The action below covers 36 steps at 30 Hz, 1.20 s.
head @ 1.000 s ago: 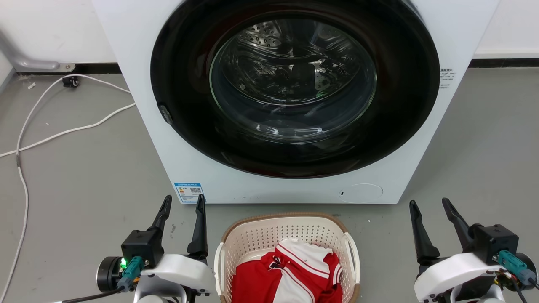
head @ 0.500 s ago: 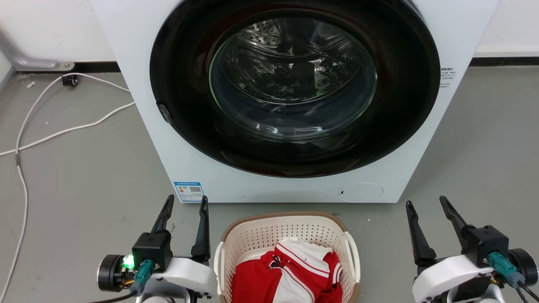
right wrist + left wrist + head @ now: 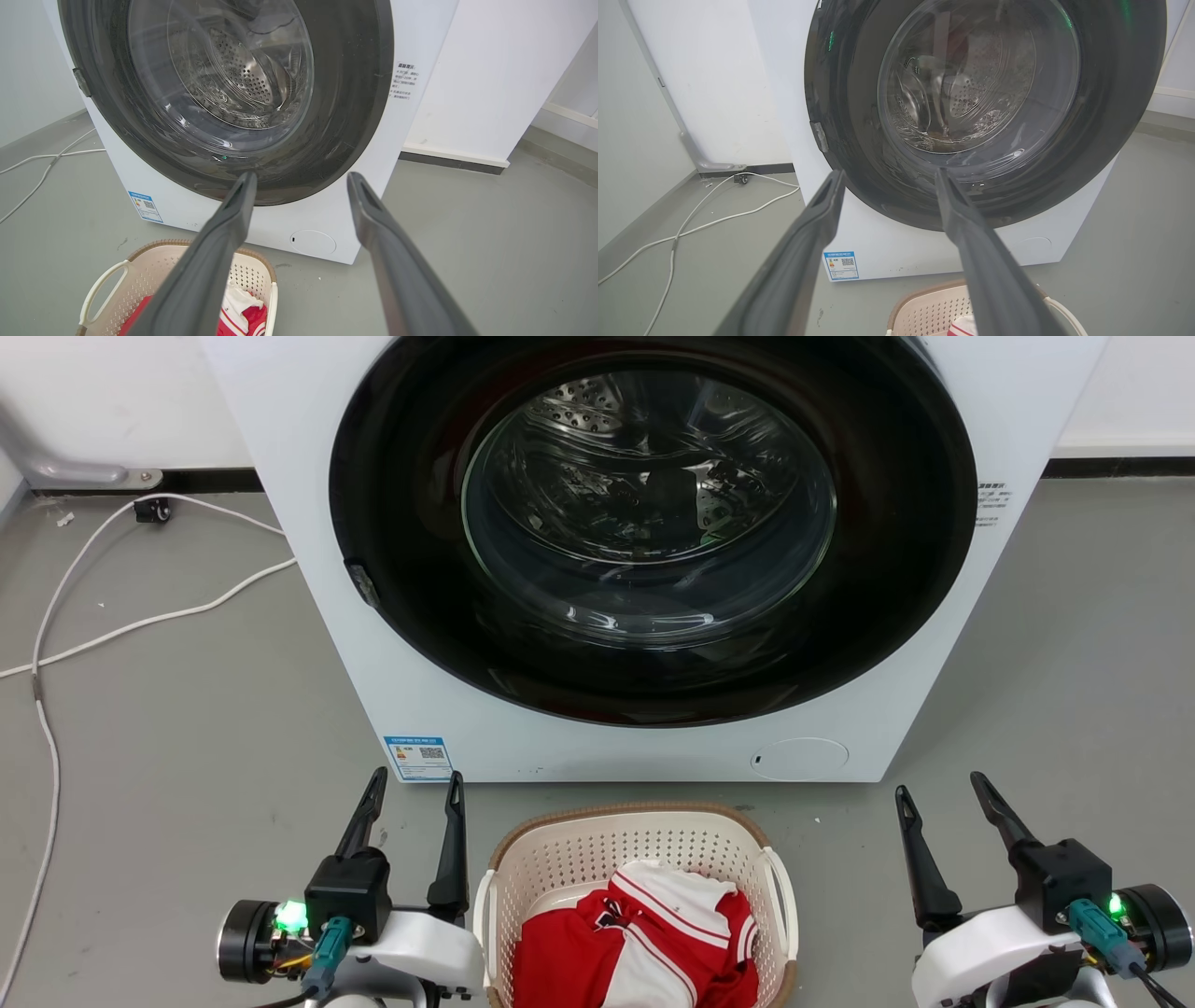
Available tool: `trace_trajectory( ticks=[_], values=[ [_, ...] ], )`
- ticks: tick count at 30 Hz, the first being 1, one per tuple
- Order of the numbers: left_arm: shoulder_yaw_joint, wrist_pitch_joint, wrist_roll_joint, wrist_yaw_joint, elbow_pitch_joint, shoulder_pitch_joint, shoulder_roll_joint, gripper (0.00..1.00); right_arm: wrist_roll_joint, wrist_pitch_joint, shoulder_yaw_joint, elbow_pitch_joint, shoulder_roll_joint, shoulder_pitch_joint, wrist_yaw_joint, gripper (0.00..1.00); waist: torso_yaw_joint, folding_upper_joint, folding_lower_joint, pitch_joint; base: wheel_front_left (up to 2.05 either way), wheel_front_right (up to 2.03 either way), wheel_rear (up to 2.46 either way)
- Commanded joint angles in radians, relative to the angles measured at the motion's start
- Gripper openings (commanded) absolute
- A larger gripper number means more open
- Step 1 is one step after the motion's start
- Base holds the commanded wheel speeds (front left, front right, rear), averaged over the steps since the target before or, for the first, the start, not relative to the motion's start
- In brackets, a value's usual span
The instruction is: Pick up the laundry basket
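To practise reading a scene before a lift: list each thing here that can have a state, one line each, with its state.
washing machine door: shut
laundry basket: on the floor, not gripped
red and white garment: crumpled inside the basket
left gripper: open, empty, beside the basket
right gripper: open, empty, apart from the basket

Left arm [image 3: 415, 943] and right arm [image 3: 980, 943] seemingly level, both jaws spread wide

Laundry basket [image 3: 597, 849]: near end was cut off by the bottom edge. Washing machine [image 3: 560, 756]: top was cropped. Label [image 3: 417, 758]: print was illegible.
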Motion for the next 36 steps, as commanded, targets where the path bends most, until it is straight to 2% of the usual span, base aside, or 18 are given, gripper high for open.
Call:
trace_trajectory(
  ticks=[1, 16, 21, 27, 36],
  values=[
    [0.005, -0.004, -0.005, 0.000, 0.001, -0.006, 0.000, 1.00, 0.001, -0.004, -0.002, 0.001, 0.004, 0.012, -0.001, 1.00, 0.000, 0.0000, -0.0001, 0.001, 0.00, 0.00, 0.00],
    [0.020, -0.004, -0.014, -0.007, 0.012, -0.005, -0.007, 1.00, 0.016, -0.008, -0.002, 0.012, 0.004, -0.003, -0.001, 1.00, -0.003, 0.0000, -0.0001, 0.010, 0.00, 0.00, 0.00],
    [0.028, -0.004, -0.024, -0.002, 0.047, -0.034, -0.009, 1.00, 0.033, 0.015, -0.005, 0.033, 0.004, -0.038, -0.001, 1.00, -0.008, 0.0000, -0.0001, 0.045, 0.00, 0.00, 0.00],
    [0.033, -0.002, -0.052, -0.027, 0.176, -0.131, -0.010, 1.00, 0.066, 0.077, 0.002, 0.110, 0.004, -0.111, -0.001, 1.00, -0.017, 0.0000, -0.0001, 0.127, 0.00, 0.00, 0.00],
    [0.065, 0.085, -0.135, -0.094, 0.425, -0.310, 0.012, 1.00, 0.117, 0.192, 0.054, 0.281, 0.003, -0.260, -0.001, 1.00, -0.033, 0.0000, -0.0001, 0.266, 0.00, 0.00, 0.00]
  ],
)
